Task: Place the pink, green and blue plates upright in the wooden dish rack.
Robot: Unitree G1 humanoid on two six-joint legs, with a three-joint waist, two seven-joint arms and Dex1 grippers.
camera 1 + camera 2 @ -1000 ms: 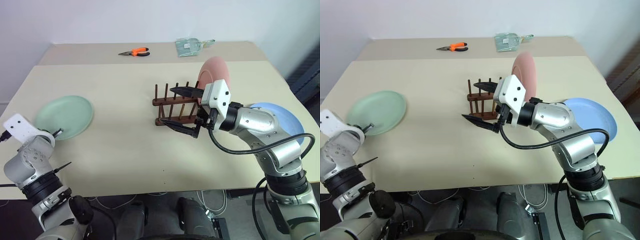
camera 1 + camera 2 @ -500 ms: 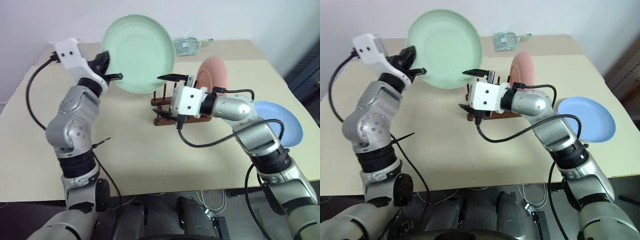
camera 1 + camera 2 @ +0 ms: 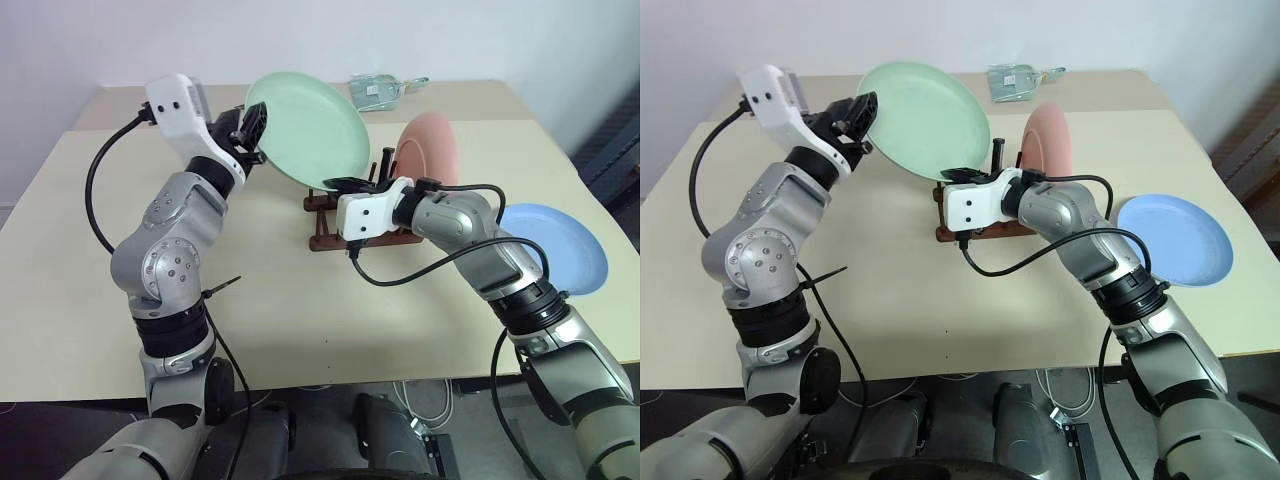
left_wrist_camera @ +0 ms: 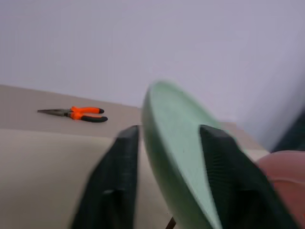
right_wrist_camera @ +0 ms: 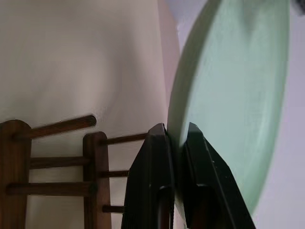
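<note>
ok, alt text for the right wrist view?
Right gripper pinches the rim of the green plate, fingers closed on its edge. The wooden dish rack sits beside it on the beige table, with the wall behind.

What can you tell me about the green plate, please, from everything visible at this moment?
The green plate is round, shallow, matte mint green and looks undamaged. It is held in the air above the wooden dish rack, tilted and not yet in a slot. The right gripper pinches its lower rim; the left gripper straddles the opposite rim, jaws slightly apart.
</note>
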